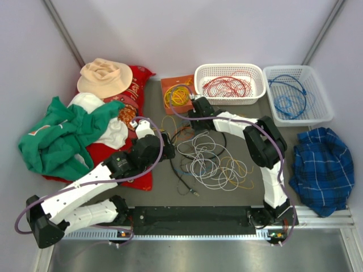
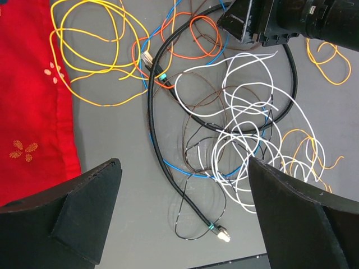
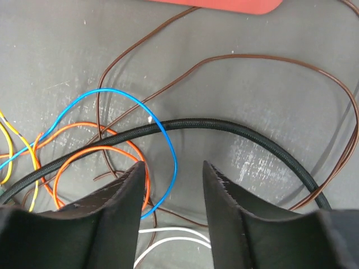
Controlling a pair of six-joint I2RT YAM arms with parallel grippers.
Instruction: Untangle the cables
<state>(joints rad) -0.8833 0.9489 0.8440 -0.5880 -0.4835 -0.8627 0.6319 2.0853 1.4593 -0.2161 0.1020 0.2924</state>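
- The cables (image 1: pixel 210 161) are lying in one loose tangle mid-desk, between the two arms.
- The right gripper (image 3: pixel 174 168) is sitting low at the far edge of the tangle. Its jaws are standing part-open, with a clear gap, pinching nothing.
- Key relation: one strand of the blue cable (image 3: pixel 112 92) loop is running straight through that gap, roughly along the fingers, nearer the left finger.
- The black braided cable (image 3: pixel 235 126) is lying crosswise just ahead of the fingertips and crossing the blue loop there; which is on top is hard to tell.
- The orange cable (image 3: pixel 73 159) is curling against the left finger, so a pinch here risks taking it too. The brown cable (image 3: pixel 269 59) is looping further out.
- The left gripper (image 2: pixel 185 213) is hovering above the tangle's near-left side, jaws fully apart and empty. Below it are the white cable (image 2: pixel 247 112) coils and a plug (image 2: pixel 224 235).
- Judgement: the right arm is the nearer one for the blue strand.
- Surroundings: red cloth (image 2: pixel 28 101) just left of the tangle, red-cable basket (image 1: pixel 229 85) and blue-cable basket (image 1: pixel 298 93) well beyond, bare desk (image 1: pixel 227 195) nearside.
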